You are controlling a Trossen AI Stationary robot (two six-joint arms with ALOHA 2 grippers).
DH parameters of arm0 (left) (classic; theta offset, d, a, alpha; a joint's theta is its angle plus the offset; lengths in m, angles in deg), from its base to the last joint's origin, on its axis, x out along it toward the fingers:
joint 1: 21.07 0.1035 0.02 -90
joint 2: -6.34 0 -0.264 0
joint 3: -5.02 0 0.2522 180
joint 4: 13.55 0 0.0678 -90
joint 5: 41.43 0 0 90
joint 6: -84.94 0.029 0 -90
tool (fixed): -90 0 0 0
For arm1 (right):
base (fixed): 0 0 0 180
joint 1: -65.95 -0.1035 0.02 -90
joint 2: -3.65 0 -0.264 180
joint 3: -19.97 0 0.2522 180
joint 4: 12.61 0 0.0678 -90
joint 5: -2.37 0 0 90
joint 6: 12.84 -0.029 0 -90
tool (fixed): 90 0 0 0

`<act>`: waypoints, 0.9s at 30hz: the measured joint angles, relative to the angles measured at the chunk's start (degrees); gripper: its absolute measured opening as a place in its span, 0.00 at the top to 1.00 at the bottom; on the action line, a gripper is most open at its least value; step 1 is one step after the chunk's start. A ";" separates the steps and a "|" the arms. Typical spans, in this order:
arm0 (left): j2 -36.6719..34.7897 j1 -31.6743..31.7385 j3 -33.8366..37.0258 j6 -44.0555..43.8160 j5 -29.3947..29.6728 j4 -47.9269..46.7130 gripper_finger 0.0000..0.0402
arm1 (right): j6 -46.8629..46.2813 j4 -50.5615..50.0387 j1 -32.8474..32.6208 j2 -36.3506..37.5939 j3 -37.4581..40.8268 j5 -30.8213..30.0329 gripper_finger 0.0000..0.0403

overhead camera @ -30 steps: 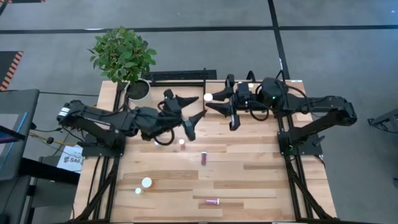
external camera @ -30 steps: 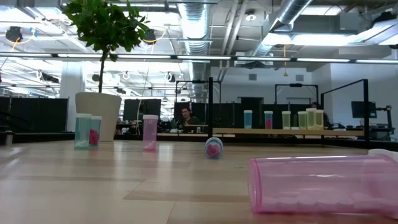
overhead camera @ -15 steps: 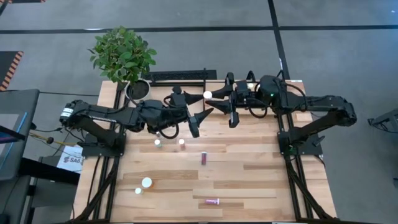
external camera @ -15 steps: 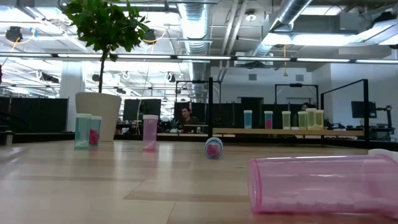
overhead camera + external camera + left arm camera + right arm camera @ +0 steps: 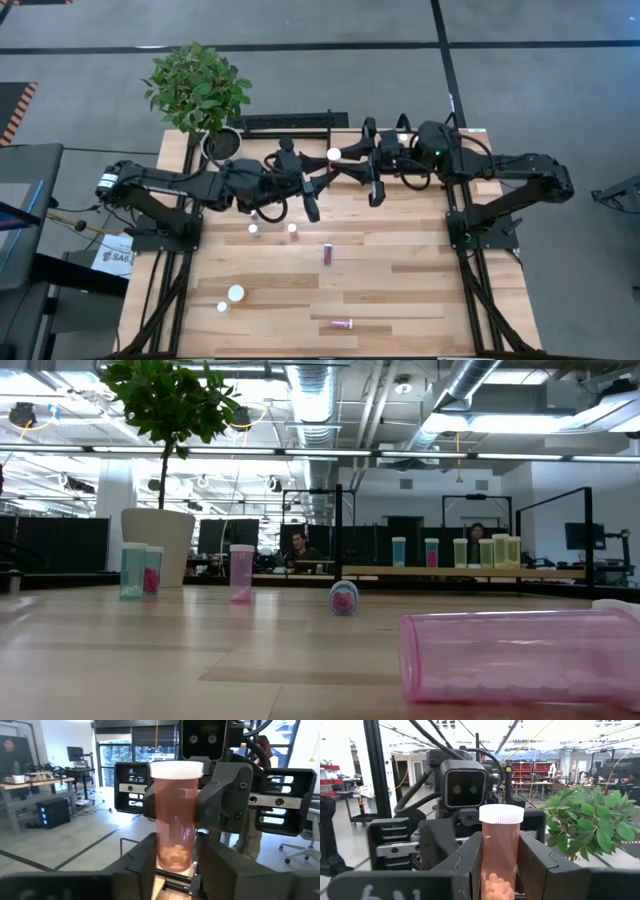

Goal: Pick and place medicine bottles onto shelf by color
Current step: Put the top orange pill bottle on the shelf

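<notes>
My left gripper just clamped the orange bottle my right gripper grips (handover underway) near the table's far edge

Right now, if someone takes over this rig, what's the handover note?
Grip: right claw shut on the orange bottle, upright in mid-air over the back of the table.
The left claw is closed on the same bottle's lower half, mid-handover.
Done: several bottles stand on the shelf.
Left: shelve the orange bottle, then the seven loose bottles on the tabletop, two of them lying down.
</notes>
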 joint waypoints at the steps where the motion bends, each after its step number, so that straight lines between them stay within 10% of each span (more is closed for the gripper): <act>1: -0.02 0.09 0.00 -0.02 -0.65 0.02 0.76 | 0.04 0.03 -0.02 0.02 0.00 0.00 0.71; 14: 0.13 0.07 0.09 -2.28 -1.51 -1.52 0.79 | -3.24 -10.88 0.41 2.91 -0.11 -0.01 0.57; 27: -0.11 4.43 -0.07 -19.96 -15.30 -19.79 0.79 | -12.87 -54.30 0.41 7.96 -11.94 -0.42 0.41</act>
